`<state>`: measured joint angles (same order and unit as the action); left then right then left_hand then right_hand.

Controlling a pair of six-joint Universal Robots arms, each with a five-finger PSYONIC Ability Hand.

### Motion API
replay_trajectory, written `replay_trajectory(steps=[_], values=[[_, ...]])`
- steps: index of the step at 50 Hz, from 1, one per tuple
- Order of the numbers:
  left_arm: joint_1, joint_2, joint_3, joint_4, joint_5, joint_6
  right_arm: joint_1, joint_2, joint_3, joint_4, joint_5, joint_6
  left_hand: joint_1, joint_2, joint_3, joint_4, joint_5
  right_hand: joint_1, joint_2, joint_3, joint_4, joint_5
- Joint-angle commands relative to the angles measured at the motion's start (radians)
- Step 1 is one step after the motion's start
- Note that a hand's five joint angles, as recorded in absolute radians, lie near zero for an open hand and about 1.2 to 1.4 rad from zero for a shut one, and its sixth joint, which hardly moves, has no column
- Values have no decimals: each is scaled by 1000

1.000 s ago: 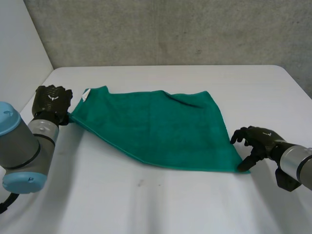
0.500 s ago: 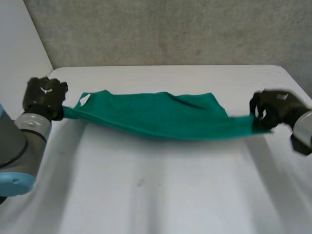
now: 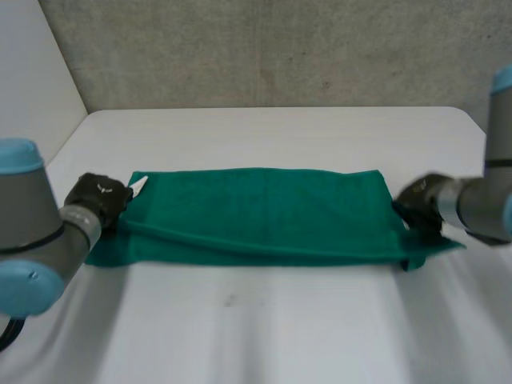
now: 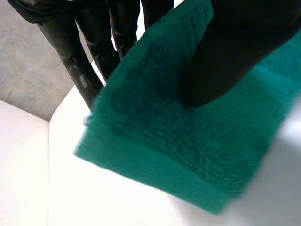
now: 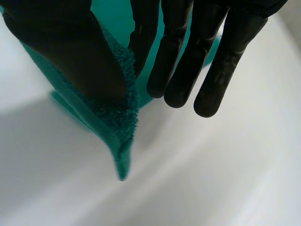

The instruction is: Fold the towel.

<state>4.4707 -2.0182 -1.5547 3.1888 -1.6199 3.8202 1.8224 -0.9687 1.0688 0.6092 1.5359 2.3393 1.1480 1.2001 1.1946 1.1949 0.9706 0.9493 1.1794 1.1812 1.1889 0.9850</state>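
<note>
1. A white surface (image 3: 256, 336) stands before a rough grey wall (image 3: 280, 48). The green towel (image 3: 264, 212) lies across the middle of it as a long band, its near edge held up.
2. Your left hand (image 3: 100, 198) is at the towel's left end, beside a white label (image 3: 140, 185). In its wrist view the thumb (image 4: 225, 56) presses on top of the cloth and the fingers (image 4: 89, 66) run beneath it, so that corner is pinched.
3. Your right hand (image 3: 418, 206) is at the right end. There the thumb (image 5: 70, 52) clamps the towel's edge (image 5: 120, 113) against the nearest of the straight fingers (image 5: 178, 61).
4. By my reading, the towel is being pulled straight by its near corners. The cloth below peeps out past the held edge at both near corners.
5. The next move calls for keeping hold of both corners and spreading the towel out again. Then take 1 short end and carry it over to the other.
6. Count: 1 towel, 1 label, 2 hands.
</note>
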Motion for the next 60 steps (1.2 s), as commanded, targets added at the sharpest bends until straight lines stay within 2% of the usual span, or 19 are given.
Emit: replay_trajectory(steps=[1,2,4,6,8,10,13,18,25,28,29,34,40,44,45,46,52,60], values=[[-14,-76,345,45,-41,81,38,59,-377,-101,16,86,248,196,202,201,251,447,217,215,207,237],[-22,-54,426,92,-46,75,44,54,-536,-200,20,166,248,196,202,201,251,447,217,215,207,237],[-33,-13,487,167,-49,52,51,47,-607,-290,20,228,248,196,202,201,251,447,217,215,207,237],[-39,38,507,268,-54,10,54,7,-609,-438,23,294,248,196,202,201,251,447,217,215,207,237],[-39,96,502,412,-63,-60,49,-44,-577,-521,20,319,248,196,202,201,251,447,217,215,207,237],[-38,130,478,482,-69,-105,51,-129,-492,-562,13,319,248,196,202,201,251,447,217,215,207,237],[-30,141,434,462,-68,-114,48,-189,-361,-542,-12,321,248,196,202,201,251,447,217,215,207,237],[-25,130,282,415,-64,-119,52,-193,-140,-525,-82,316,248,196,202,201,251,447,217,215,207,237],[-18,87,81,421,-61,-126,44,-182,141,-534,-103,315,248,196,202,201,251,447,217,215,207,237],[-18,40,-5,422,-61,-133,46,-162,184,-537,-103,315,248,196,202,201,251,447,217,215,207,237],[-18,11,-39,424,-61,-136,40,-98,225,-537,-108,315,248,196,202,201,251,447,217,215,207,237],[-18,-48,-99,430,-60,-134,41,14,264,-531,-112,313,248,196,202,201,251,447,217,215,207,237],[-16,-25,-117,430,-54,-134,35,21,276,-532,-111,330,248,196,202,201,251,447,217,215,207,237],[-14,21,-123,430,-52,-136,14,-56,318,-549,-118,367,248,196,202,201,251,88,-142,-144,-152,-122],[-14,32,-125,430,-52,-137,3,-85,338,-561,-125,393,248,196,202,201,251,-125,-355,-357,-365,-335],[-11,51,-128,430,-52,-137,-1,-97,350,-569,-131,403,248,196,202,201,251,-191,-421,-423,-431,-402],[-11,73,-134,428,-54,-137,-52,-165,437,-585,-189,462,248,196,202,201,251,-409,-639,-641,-648,-619],[16,131,-159,430,-55,-137,-123,-274,583,-591,-256,466,248,196,202,201,251,-406,-636,-638,-646,-617]])
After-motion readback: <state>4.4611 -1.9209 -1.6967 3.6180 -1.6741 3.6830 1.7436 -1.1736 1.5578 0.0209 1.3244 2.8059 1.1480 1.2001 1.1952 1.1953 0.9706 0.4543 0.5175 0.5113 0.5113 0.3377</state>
